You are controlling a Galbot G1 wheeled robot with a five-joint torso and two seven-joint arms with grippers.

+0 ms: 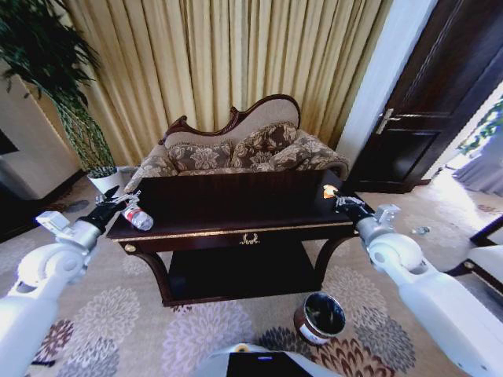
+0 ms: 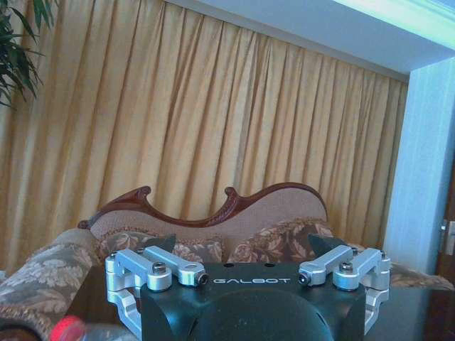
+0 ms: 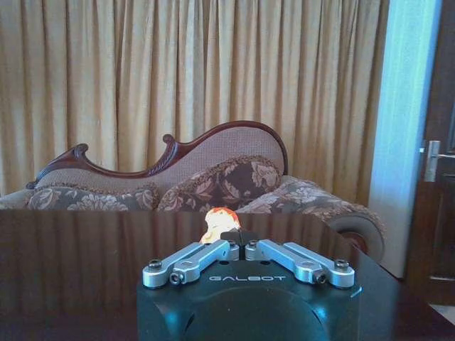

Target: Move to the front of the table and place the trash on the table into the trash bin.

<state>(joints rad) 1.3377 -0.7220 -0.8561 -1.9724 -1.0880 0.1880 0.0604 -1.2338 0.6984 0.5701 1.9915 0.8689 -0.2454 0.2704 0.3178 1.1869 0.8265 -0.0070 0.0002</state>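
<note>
Left tool (image 1: 119,198) spread beside bottle (image 1: 137,217), sofa (image 1: 236,153) behind.

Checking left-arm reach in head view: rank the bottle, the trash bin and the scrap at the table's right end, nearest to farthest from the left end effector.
1. Bottle: on the table's left end, right beside the left end effector.
2. Trash bin: on the carpet, front right of the table.
3. Scrap: at the table's far right end, by the right end effector.

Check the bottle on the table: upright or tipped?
Tipped. The bottle lies on its side at the table left end, beside the left gripper, whose fingers are open.
</note>
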